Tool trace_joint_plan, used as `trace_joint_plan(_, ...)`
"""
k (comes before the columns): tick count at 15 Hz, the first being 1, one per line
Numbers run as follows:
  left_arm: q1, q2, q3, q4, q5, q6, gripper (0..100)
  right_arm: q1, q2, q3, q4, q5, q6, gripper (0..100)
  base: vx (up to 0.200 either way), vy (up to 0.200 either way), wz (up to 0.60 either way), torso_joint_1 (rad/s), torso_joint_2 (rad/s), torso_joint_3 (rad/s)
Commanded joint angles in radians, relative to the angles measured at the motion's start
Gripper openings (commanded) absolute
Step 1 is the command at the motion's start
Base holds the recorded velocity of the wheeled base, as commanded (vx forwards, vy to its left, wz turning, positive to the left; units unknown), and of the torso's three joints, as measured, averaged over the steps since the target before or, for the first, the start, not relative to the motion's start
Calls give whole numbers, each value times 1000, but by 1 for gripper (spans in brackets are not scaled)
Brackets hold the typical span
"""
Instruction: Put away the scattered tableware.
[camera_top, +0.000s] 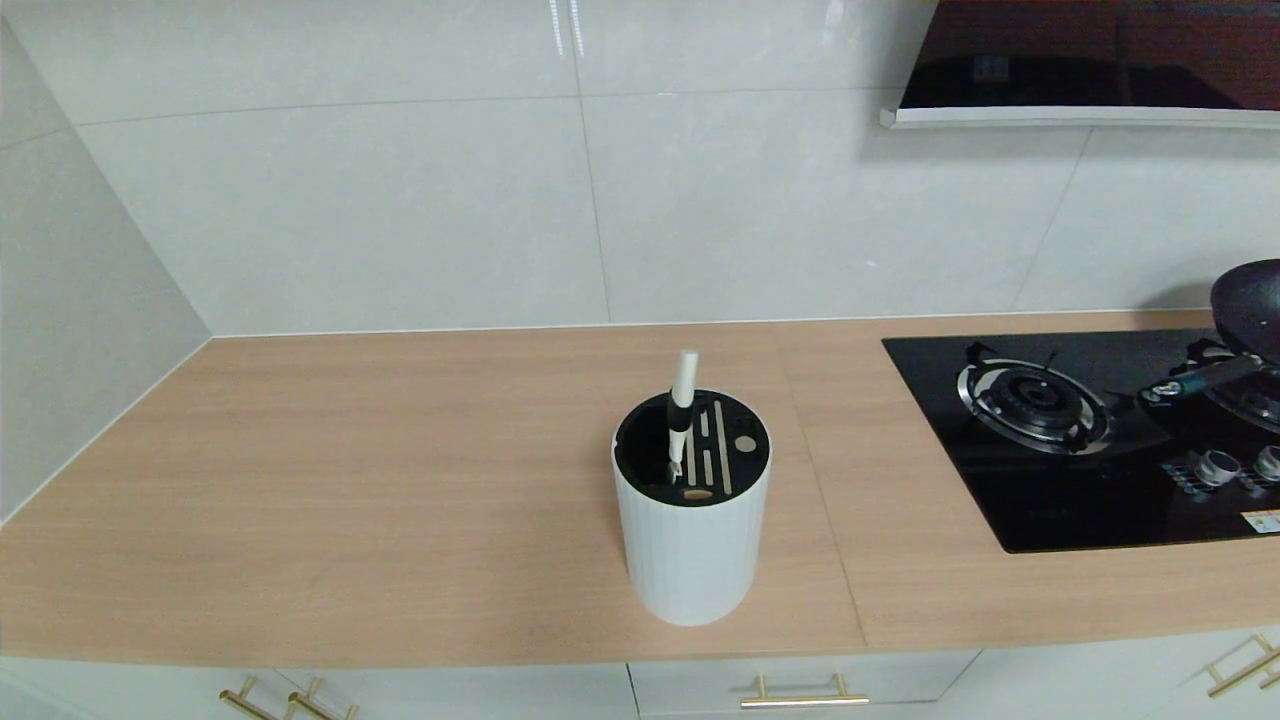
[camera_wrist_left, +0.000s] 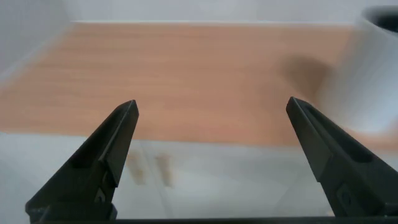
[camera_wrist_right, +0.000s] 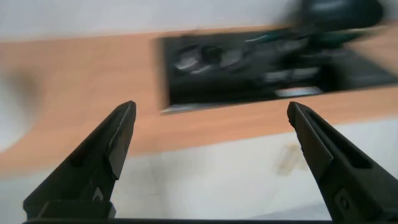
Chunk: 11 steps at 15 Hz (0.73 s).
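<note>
standing in the white holder (camera_top: 692, 550) is a white-handled utensil (camera_top: 683, 392).

The left gripper (camera_wrist_left: 211, 104) holds its two dark, tapering fingers (camera_wrist_left: 112, 149) spread wide apart and empty, and the right gripper (camera_wrist_right: 210, 107) is posed the same way, its fingers (camera_wrist_right: 106, 152) likewise parted wide and empty.

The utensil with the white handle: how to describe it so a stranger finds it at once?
On the wooden countertop, left of the black stove, stands a white ribbed holder with a black slotted top. The utensil stands in its open left compartment, the only item there, its white handle rising above the rim.
</note>
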Motion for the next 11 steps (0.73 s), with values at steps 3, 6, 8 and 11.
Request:
trace_joint_plan(3,0,0,19,25,-34,50,100,4,-2,30,31,74,-3,100,0,0,0,0,0,0)
trace_joint_plan(6,0,0,18,25,-37,64,100,4,-3,30,30,74,38,100,0,0,0,0,0,0)
trace_joint_plan(8,0,0,18,24,-45,27,100,4,-3,30,30,74,38,100,0,0,0,0,0,0)
trace_joint_plan(11,0,0,19,24,-45,12,100,4,-3,30,31,74,38,100,0,0,0,0,0,0)
